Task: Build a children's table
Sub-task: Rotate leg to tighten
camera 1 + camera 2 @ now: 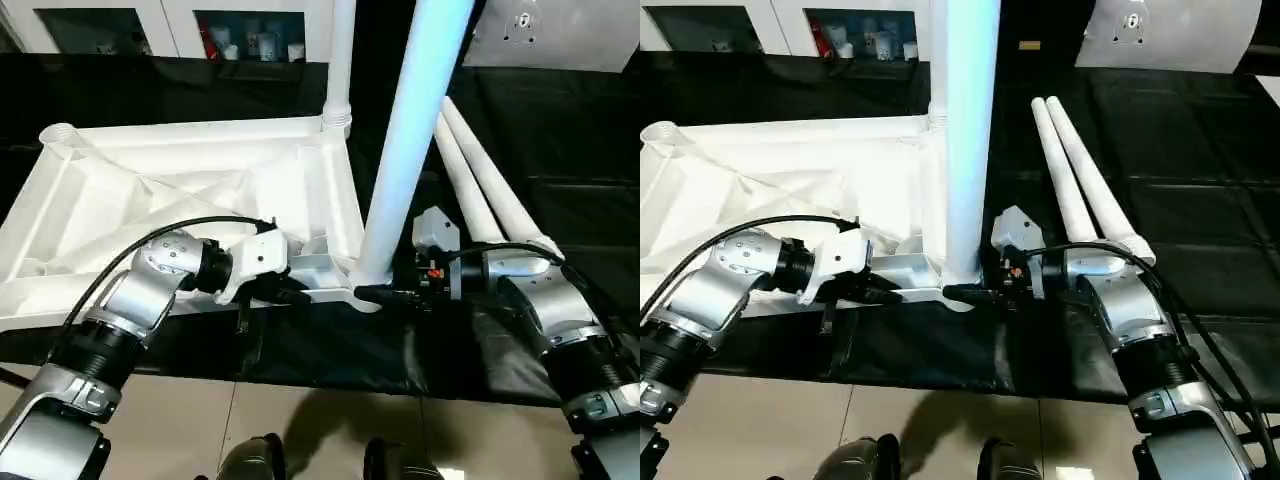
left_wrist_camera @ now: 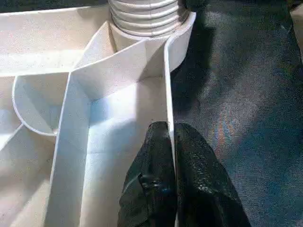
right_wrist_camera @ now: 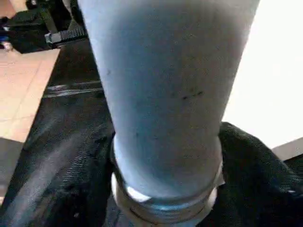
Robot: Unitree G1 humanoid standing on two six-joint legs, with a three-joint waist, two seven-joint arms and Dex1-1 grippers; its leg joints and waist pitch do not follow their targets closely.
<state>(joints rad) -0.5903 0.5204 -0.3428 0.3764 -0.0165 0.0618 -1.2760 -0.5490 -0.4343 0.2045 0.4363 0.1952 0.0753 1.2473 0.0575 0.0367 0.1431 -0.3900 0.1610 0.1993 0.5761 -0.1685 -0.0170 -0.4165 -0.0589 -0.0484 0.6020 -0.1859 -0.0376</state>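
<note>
Jaws: left gripper (image 2: 171, 142) pinching table top (image 1: 150, 190) rim wall; right gripper (image 1: 385, 293) spread around upright leg (image 1: 415, 140) base, surface's near edge.

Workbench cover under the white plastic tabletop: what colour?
Black sheet, clearest in the left eye view.
</note>
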